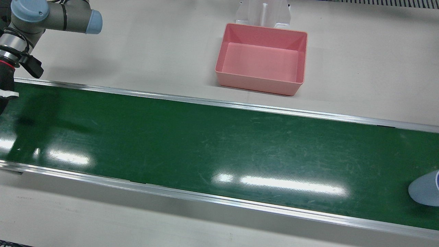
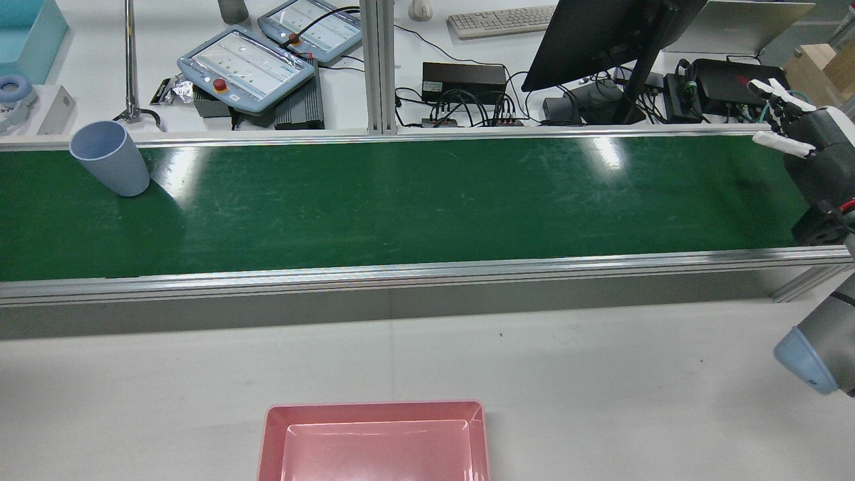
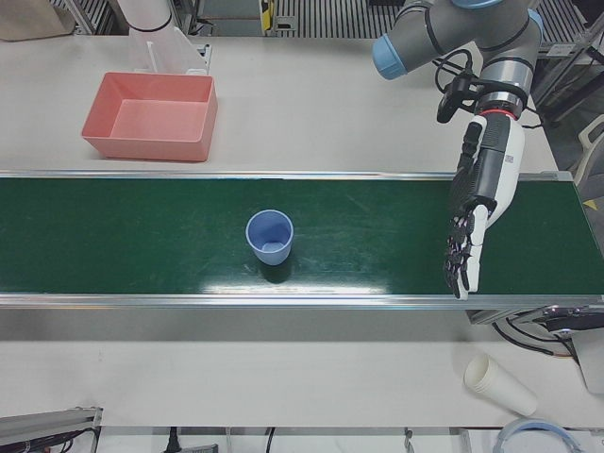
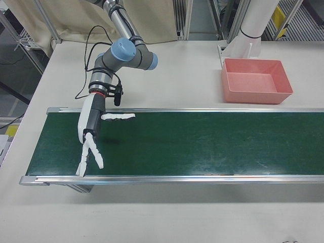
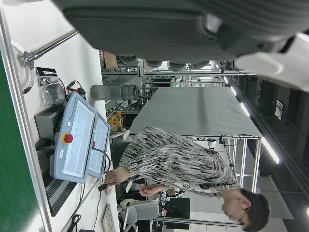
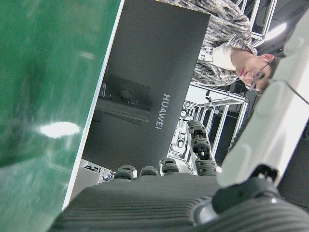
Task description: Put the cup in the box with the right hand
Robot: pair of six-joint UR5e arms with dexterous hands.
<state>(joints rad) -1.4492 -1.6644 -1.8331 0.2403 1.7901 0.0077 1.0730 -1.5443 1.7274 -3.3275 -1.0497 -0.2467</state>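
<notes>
A pale blue cup [image 3: 270, 236] stands upright on the green belt [image 1: 205, 144]. It is at the rear view's far left [image 2: 110, 158] and at the front view's right edge [image 1: 425, 188]. The pink box [image 1: 260, 85] sits empty on the white table beside the belt, also in the rear view [image 2: 374, 405] and the right-front view [image 4: 258, 96]. My right hand [image 4: 91, 136] is open, fingers spread, over the belt's opposite end, far from the cup; it also shows in the rear view [image 2: 798, 143]. My left hand [image 3: 477, 208] is open, fingers extended, above the belt beyond the cup.
A white pedestal [image 1: 263, 13] stands right behind the box. Beyond the belt are teach pendants [image 2: 247, 63], a black monitor [image 2: 601, 33] and cables. Stacked white paper cups [image 3: 498, 384] lie on the operators' side table. Aluminium rails [image 1: 219, 103] edge the belt.
</notes>
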